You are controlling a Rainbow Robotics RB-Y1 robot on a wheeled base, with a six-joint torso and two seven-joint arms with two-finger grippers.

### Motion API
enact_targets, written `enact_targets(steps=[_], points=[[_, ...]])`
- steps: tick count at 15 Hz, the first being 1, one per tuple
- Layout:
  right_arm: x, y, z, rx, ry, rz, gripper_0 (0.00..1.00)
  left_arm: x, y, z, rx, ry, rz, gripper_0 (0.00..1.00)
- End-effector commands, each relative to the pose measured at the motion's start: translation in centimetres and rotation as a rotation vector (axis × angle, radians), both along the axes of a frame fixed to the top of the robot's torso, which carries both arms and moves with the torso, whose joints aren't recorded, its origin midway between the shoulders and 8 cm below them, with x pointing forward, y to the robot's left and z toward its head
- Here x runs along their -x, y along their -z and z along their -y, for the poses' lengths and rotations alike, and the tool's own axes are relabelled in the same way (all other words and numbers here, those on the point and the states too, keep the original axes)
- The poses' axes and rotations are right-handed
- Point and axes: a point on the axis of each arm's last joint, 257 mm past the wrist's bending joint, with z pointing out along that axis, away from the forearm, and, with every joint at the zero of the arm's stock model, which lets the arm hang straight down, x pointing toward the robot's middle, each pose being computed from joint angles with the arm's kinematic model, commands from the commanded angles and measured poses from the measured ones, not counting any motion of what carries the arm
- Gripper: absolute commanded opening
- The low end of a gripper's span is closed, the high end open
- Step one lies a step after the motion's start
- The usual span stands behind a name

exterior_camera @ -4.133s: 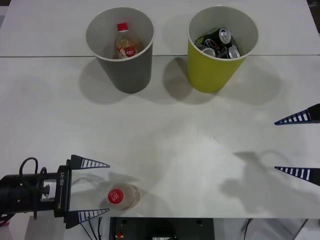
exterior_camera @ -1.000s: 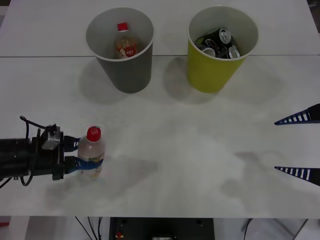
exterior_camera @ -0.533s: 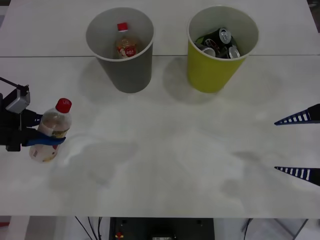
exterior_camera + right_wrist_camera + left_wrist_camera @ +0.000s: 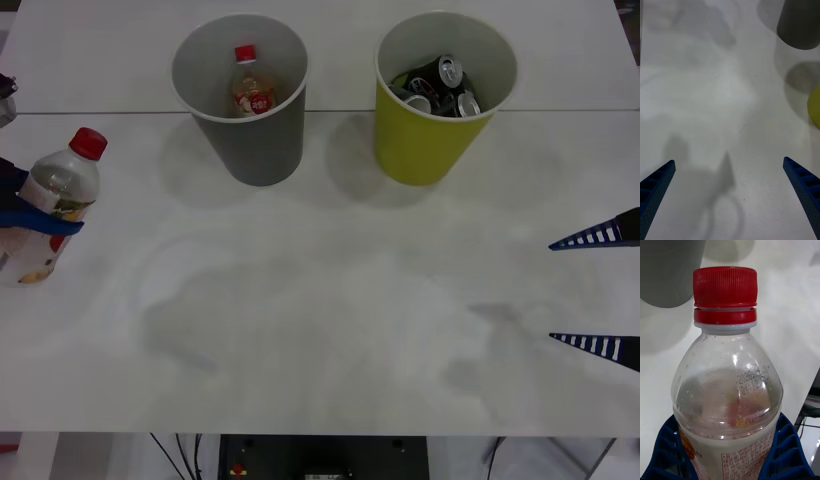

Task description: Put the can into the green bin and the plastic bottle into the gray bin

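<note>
Left gripper (image 4: 728, 450): blue ribbed fingers clamped round the middle of the plastic bottle (image 4: 52, 205), over the left edge of the table, with the bottle lifted clear of the surface and tilted slightly.
Bottle detail: red cap up, empty but for a few drops, printed label inside the grip.
Step in hand (judged): carry the bottle forward and to the right until it hangs over the gray bin (image 4: 240, 98).
Technique: keep the grip firm on the smooth body; bring the bottle's base above the pale rim before crossing it; centre it over the opening before letting go.
Caution: a shorter amber bottle (image 4: 251, 88) already stands in the gray bin, so the landing may be uneven.
Right gripper (image 4: 596, 290): fingers spread wide, holding nothing, parked at the right table edge.
Table (image 4: 330, 300): white, with soft shadows; a seam runs across behind the bins.
Green bin (image 4: 440, 95): just right of the gray bin, a small gap between them, holding several dark cans (image 4: 438, 85).
</note>
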Motion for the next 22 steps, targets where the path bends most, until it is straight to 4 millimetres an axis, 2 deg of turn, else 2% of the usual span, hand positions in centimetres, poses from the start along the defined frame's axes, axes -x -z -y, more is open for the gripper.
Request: enact_targets(steps=[1,5,7,9,14,19,22], points=[[0.0,0.0,0.0,0.000,0.000,0.000,1.00,-1.2,-2.9,0.9,-0.107,0.005,0.031,0.00],[0.0,0.0,0.0,0.000,0.000,0.000,1.00,-3.9,-6.9,4.8,-0.170,0.013,0.016,0.00],[0.0,0.0,0.0,0.000,0.000,0.000,1.00,-6.7,-9.5,7.1,-0.132,-0.009,0.026,0.00],[0.0,0.0,0.0,0.000,0.000,0.000,1.00,-9.4,-11.3,8.6,-0.102,-0.036,0.030,0.00],[0.0,0.0,0.0,0.000,0.000,0.000,1.00,-14.0,-13.8,12.8,-0.097,-0.070,0.071,0.00],[0.0,0.0,0.0,0.000,0.000,0.000,1.00,-16.4,-14.5,17.0,-0.169,-0.088,0.062,0.00],[0.0,0.0,0.0,0.000,0.000,0.000,1.00,-18.8,-15.5,20.0,-0.127,-0.131,0.081,0.00]])
